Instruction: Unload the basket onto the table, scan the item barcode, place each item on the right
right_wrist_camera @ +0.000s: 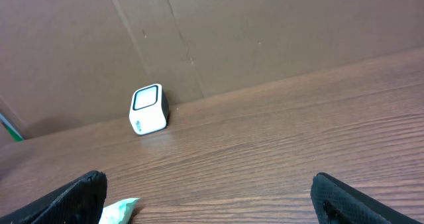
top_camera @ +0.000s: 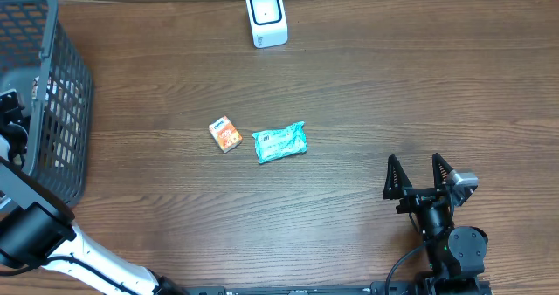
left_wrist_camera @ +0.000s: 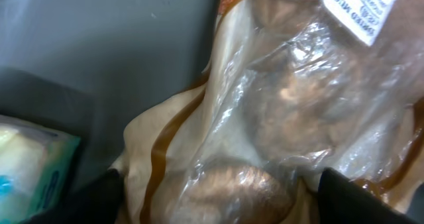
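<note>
Left tool [left_wrist_camera: 228,199] sat in the basket [top_camera: 65,129] at the table's [top_camera: 393,94] left edge, astride a clear bag [left_wrist_camera: 311,105], possibly clamped, impossible to tell, right tool [top_camera: 417,174] stood apart near the front edge.

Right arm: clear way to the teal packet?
Probably yes: the right claw is open and empty, and only bare table lies between it and the teal packet; the orange box sits on the packet's far side.

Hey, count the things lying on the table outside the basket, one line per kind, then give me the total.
White scanner: 1
Small orange box: 1
Teal packet: 1
Total: 3
</note>
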Controlling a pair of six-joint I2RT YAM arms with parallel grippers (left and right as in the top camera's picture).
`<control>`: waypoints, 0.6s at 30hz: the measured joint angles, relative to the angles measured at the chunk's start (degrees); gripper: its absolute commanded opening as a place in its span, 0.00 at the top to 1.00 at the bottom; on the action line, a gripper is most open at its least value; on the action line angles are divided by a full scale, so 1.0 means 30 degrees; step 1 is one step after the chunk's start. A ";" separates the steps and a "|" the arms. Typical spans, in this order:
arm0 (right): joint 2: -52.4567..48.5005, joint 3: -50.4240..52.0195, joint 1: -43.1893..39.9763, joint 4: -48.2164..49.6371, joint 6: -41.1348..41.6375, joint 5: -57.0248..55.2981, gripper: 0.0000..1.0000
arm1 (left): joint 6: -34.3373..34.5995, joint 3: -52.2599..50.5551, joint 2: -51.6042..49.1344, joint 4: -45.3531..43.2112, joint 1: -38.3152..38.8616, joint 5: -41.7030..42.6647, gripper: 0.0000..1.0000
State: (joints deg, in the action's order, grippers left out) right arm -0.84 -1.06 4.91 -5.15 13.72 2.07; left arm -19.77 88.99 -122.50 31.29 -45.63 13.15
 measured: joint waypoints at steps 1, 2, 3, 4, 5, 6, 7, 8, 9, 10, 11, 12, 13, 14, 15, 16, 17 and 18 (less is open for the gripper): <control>0.0000 0.0000 0.0007 0.0000 -0.0015 0.0000 0.00 | -0.0036 0.0015 0.0000 0.0022 0.0000 0.0073 0.64; 0.0000 0.0000 0.0007 0.0007 -0.0007 0.0000 0.00 | 0.0000 0.0022 0.0000 0.0058 0.0000 0.0138 0.70; 0.0000 0.0000 0.0000 0.0015 -0.0015 0.0000 0.00 | 0.0015 0.0051 0.0000 0.0117 0.0000 0.0189 0.74; 0.0000 0.0000 0.0007 0.0007 -0.0007 0.0000 0.00 | 0.0073 0.0109 0.0000 0.0146 -0.0029 0.0270 0.76; 0.0000 0.0000 0.0000 0.0000 -0.0007 0.0000 0.00 | 0.0095 0.0204 0.0007 0.0197 -0.0058 0.0415 0.77; 0.0000 0.0000 0.0007 0.0007 -0.0007 -0.0007 0.00 | 0.0146 0.0313 0.0007 0.0211 -0.0080 0.0481 0.79; 0.0000 0.0000 0.0000 0.0007 0.0000 0.0000 0.00 | 0.0233 0.0335 0.0000 0.0255 -0.0087 0.0488 0.82; 0.0000 0.0000 0.0000 0.0007 0.0000 -0.0007 0.00 | 0.0328 0.0342 -0.0022 0.0357 -0.0087 0.0554 0.85; 0.0000 0.0000 0.0000 0.0007 -0.0007 0.0000 0.00 | 0.0488 0.0372 -0.0022 0.0517 -0.0087 0.0583 0.89; 0.0000 0.0000 0.0000 0.0000 -0.0007 -0.0007 0.00 | 0.0627 0.0474 -0.0022 0.0699 -0.0087 0.0648 0.94; 0.0000 0.0000 0.0000 0.0007 -0.0015 -0.0007 0.00 | 0.0743 0.0627 -0.0022 0.0954 -0.0087 0.0699 0.96; 0.0000 0.0000 0.0000 0.0000 -0.0007 -0.0007 0.00 | 0.0809 0.0823 -0.0022 0.1304 -0.0080 0.0765 0.96; 0.0000 0.0000 0.0000 0.0007 -0.0007 0.0007 0.00 | 0.0918 0.0998 -0.0044 0.1741 -0.0073 0.0758 0.96; 0.0000 0.0000 0.0000 0.0000 -0.0007 -0.0007 0.00 | 0.0991 0.1202 -0.0109 0.2157 -0.0073 0.0729 0.96; 0.0000 0.0000 0.0000 0.0007 -0.0007 -0.0007 0.00 | 0.1107 0.1472 -0.0197 0.2594 -0.0080 0.0685 0.96; 0.0000 0.0000 0.0000 0.0007 -0.0007 0.0000 0.00 | 0.1224 0.1843 -0.0335 0.3162 -0.0080 0.0597 0.96; 0.0000 0.0000 0.0000 0.0000 -0.0007 0.0000 0.00 | 0.1472 0.2346 -0.0495 0.3810 -0.0080 0.0481 0.96; 0.0000 0.0000 0.0007 0.0000 -0.0007 0.0000 0.00 | 0.1647 0.2769 -0.0648 0.4357 -0.0080 0.0379 0.96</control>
State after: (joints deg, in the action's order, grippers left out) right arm -0.84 -1.06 4.93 -5.15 13.69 2.07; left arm -14.83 97.30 -124.44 44.36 -45.87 14.28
